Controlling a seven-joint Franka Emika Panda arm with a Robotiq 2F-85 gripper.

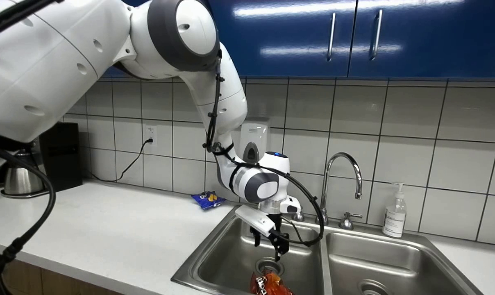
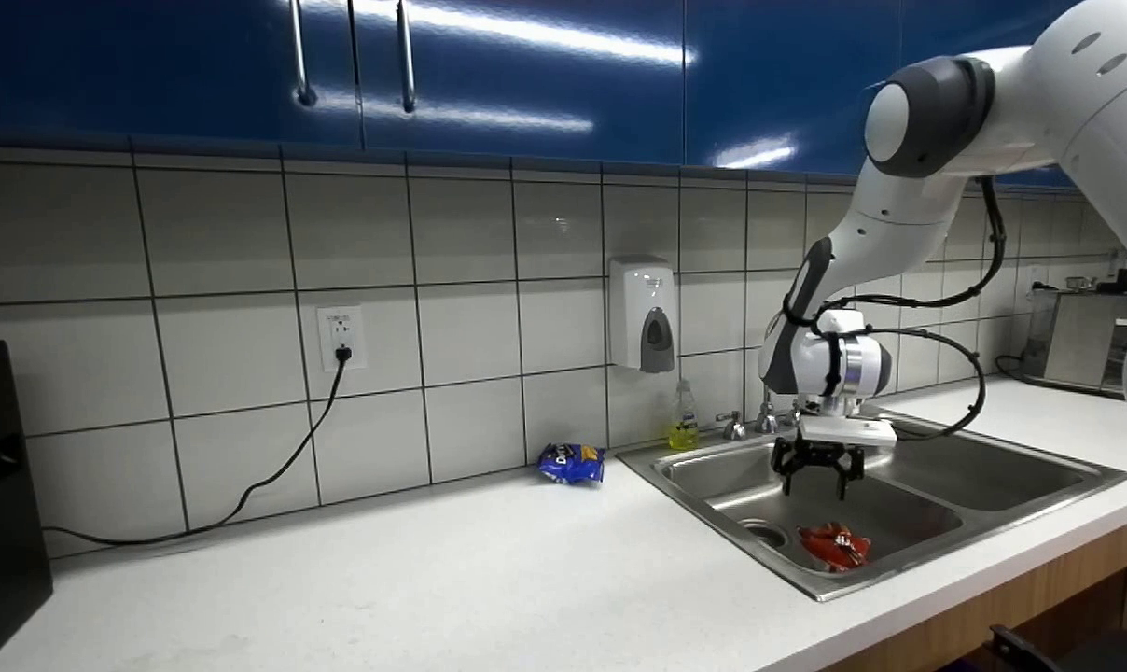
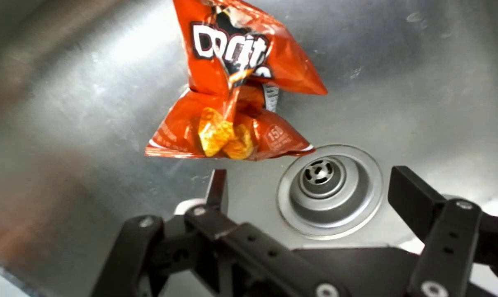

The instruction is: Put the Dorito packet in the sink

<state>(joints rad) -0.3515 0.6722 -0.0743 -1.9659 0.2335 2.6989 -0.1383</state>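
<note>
The Dorito packet point(image 1: 268, 283) is a crinkled red-orange bag lying on the floor of a basin of the steel sink point(image 1: 324, 262). An exterior view cuts off its lower part. It shows whole in an exterior view point(image 2: 834, 546), beside the drain. In the wrist view the packet point(image 3: 207, 78) lies ahead of the fingers, one corner at the drain's rim, its top edge cut off. My gripper point(image 1: 267, 252) hangs over the same basin, pointing down, and also shows in an exterior view point(image 2: 813, 495). In the wrist view the gripper point(image 3: 308, 172) is open, with only the drain seen between its fingers, apart from the packet.
A small blue bag point(image 2: 571, 463) lies on the counter by the wall, left of the sink. A curved chrome faucet point(image 1: 325, 184) and a pump bottle point(image 1: 394, 217) stand behind the basins. A yellow soap bottle point(image 2: 683, 425) stands at the sink's back corner. Blue cabinets point(image 1: 288, 37) hang above.
</note>
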